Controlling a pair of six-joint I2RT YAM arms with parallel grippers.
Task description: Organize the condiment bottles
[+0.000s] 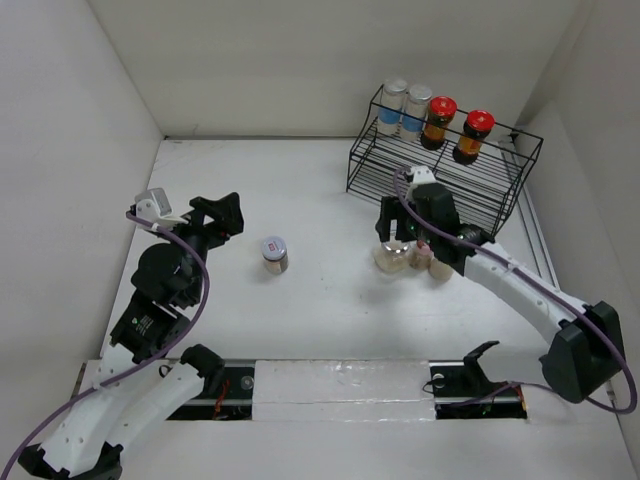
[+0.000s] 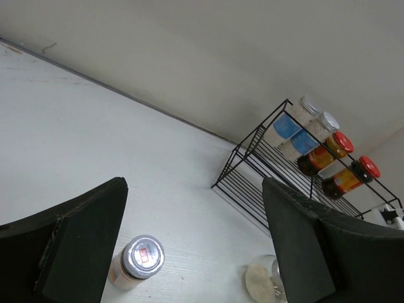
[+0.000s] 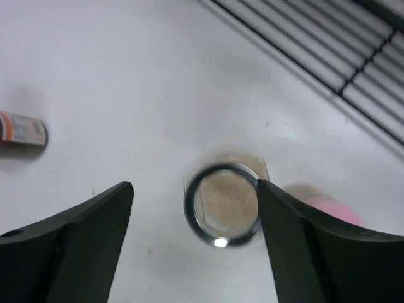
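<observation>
Two silver-lidded blue-label bottles [image 1: 405,106] and two red-lidded amber bottles [image 1: 456,127] stand on the top shelf of the black wire rack [image 1: 440,175]. A silver-lidded jar [image 1: 274,254] stands alone mid-table, also in the left wrist view [image 2: 142,257]. My right gripper [image 3: 192,221] is open, straddling a wide clear jar [image 3: 222,203] from above; its fingers are still above the rim. A pink-capped bottle [image 3: 328,211] stands just right of it. My left gripper [image 2: 196,246] is open and empty, up and left of the lone jar. No yellow-green cap shows.
White walls enclose the table on the left, back and right. The rack's lower shelf [image 1: 400,180] holds nothing. The rack and its four bottles also show in the left wrist view [image 2: 297,151]. The lone jar shows at the left edge of the right wrist view [image 3: 22,129].
</observation>
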